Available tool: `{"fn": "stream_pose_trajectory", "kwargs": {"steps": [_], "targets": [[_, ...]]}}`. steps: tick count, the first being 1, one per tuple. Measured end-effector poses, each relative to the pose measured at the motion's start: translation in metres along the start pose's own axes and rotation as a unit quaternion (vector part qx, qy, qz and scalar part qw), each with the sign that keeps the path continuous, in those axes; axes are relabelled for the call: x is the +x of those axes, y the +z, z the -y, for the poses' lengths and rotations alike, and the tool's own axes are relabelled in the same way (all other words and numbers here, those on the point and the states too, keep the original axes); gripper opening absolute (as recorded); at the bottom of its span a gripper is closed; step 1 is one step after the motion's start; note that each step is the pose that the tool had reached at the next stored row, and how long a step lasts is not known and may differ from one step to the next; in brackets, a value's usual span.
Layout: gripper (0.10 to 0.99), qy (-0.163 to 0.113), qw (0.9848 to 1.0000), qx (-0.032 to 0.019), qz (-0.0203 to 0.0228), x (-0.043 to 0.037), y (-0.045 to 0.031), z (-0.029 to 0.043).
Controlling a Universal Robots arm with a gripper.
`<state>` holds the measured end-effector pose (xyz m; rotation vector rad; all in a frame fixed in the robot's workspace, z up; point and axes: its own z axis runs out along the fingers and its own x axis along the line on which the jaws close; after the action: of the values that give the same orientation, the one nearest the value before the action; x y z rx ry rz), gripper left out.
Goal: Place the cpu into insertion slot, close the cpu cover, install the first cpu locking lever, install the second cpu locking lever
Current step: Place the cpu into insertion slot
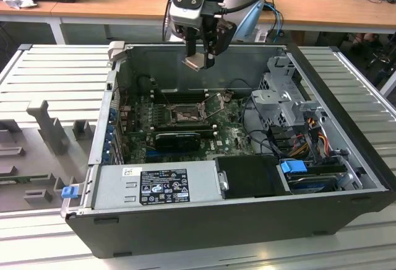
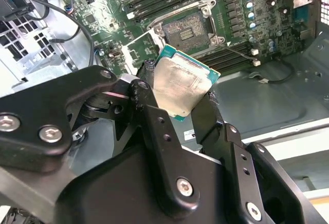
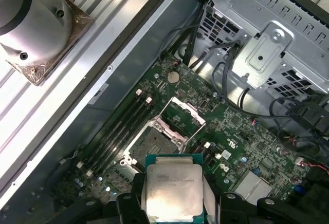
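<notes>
My gripper [image 1: 199,59] hangs above the open computer case [image 1: 334,90], shut on the cpu [image 1: 197,61]. Both wrist views show the cpu [image 2: 181,82] [image 3: 174,190] as a pale silvery square with a green edge, held by its sides between the black fingers [image 2: 149,100]. Below it on the green motherboard [image 1: 232,134] lies the insertion slot [image 1: 184,114] [image 2: 186,29] [image 3: 150,144], a dark square recess that is uncovered. The cpu cover [image 3: 183,115] [image 2: 134,51] is swung open beside the slot. The cpu is well apart from the slot.
Long black memory slots [image 3: 115,134] run beside the slot. A black graphics card [image 1: 177,139] and a grey power supply [image 1: 158,186] lie nearer the camera. A metal drive cage [image 1: 286,100] with cables stands at the exterior view's right. A grey moulded tray [image 1: 37,146] is outside the case.
</notes>
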<state>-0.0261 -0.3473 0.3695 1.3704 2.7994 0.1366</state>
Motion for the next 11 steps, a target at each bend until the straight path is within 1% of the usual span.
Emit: {"fn": "stream_pose_trajectory", "kwargs": {"steps": [5,11], "targets": [[0.529,0.011,0.9999,-0.0002,0.0009,0.0000,0.0001,0.0000],[0.529,0.030,0.9995,-0.0006,0.0027,0.0000,0.0001,0.0000]]}}
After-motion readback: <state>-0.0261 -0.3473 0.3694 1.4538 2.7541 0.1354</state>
